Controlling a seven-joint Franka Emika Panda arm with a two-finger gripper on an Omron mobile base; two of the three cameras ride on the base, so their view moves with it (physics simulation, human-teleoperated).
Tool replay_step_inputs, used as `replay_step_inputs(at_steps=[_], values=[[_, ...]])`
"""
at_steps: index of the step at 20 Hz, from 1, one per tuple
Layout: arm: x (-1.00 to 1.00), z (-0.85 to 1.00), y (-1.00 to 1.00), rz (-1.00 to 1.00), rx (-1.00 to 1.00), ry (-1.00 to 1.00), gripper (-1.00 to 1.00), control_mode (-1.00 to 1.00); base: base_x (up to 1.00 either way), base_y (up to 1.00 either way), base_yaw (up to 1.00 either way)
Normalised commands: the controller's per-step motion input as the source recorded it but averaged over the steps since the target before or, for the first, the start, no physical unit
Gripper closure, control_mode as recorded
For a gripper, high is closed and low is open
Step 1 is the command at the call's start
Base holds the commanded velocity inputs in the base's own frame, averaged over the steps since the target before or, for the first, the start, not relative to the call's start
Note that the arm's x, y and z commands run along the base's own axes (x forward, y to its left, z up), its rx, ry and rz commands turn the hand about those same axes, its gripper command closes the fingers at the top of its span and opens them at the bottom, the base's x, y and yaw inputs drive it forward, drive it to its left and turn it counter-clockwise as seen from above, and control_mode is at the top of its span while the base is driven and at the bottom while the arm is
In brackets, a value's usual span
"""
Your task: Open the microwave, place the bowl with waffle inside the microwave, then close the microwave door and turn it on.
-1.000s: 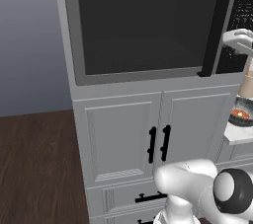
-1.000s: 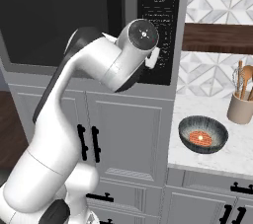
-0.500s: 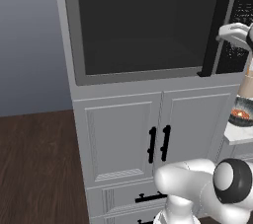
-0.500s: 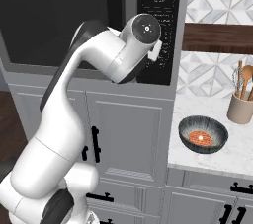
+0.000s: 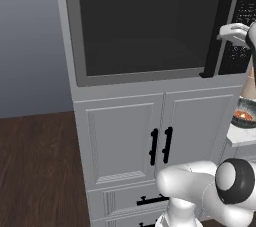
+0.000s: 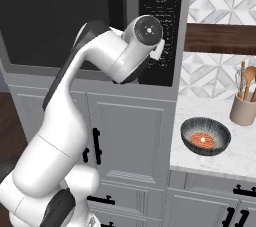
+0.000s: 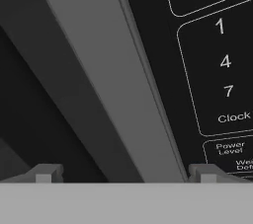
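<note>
Grey panelled cabinets (image 5: 150,136) are carrying the microwave (image 5: 150,26) at chest height, its door shut. In the hand view the gripper (image 7: 123,171) is standing with jaws spread wide and holding nothing, straddling the grey door frame. The black bar handle (image 5: 216,26) is running vertically just left of the keypad (image 7: 217,60). The bowl with waffle (image 6: 205,136) is sitting on the counter (image 6: 235,156), well to the right and below.

The microwave (image 5: 150,26) top is cut off. Its dark glass hides what sits inside. The arm covers the end effector (image 6: 159,53).
</note>
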Motion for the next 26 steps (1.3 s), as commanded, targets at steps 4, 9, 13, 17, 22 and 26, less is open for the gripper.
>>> replay_step_inputs(at_steps=[4,9,13,17,22,26], values=[[0.52,-0.29,0.10,0.00,0.07,-0.06,-1.00,-1.00,0.00,0.00,0.00],[0.81,-0.50,0.28,-0.05,0.11,-0.09,-1.00,-1.00,0.00,0.00,0.00],[1.00,-0.59,0.54,-0.05,0.01,0.00,-1.00,-1.00,0.00,0.00,0.00],[1.00,-0.69,0.47,0.02,0.01,0.00,-1.00,-1.00,0.00,0.00,0.00],[0.95,-0.99,0.69,0.30,0.00,-0.07,1.00,-1.00,0.00,0.00,0.00],[0.61,-0.86,0.88,0.27,0.00,-0.04,1.00,-1.00,0.00,0.00,0.00]])
